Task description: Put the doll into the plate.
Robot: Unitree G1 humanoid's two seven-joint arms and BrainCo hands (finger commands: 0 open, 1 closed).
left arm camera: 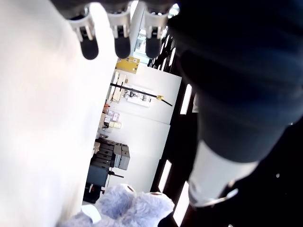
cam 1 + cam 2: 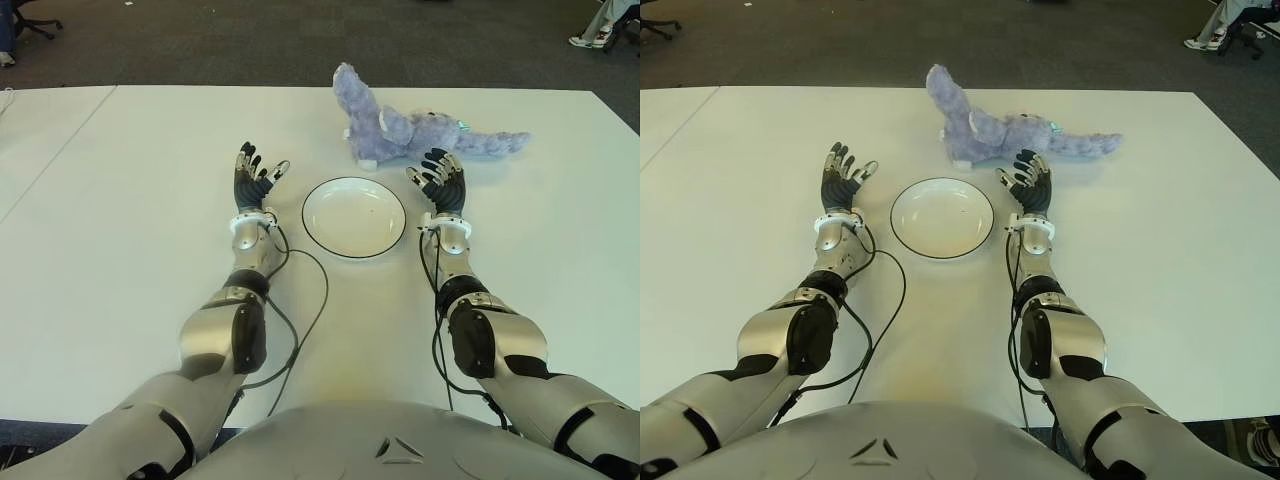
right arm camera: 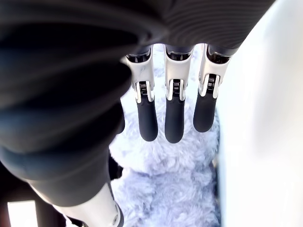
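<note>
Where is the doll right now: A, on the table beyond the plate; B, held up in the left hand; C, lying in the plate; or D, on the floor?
A: the doll lies on the table past the empty plate, just beyond the open right hand.

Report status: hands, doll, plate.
Both open: left robot hand beside round white plate, right robot hand just short of purple plush doll. Doll on white table, beyond plate. Nothing in the way.

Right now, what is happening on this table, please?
A humanoid robot is about to pick up the purple doll, which lies on the white table beyond the empty plate. The right robot hand is open just before the doll, holding nothing. The left robot hand shows open, left of the plate.
</note>
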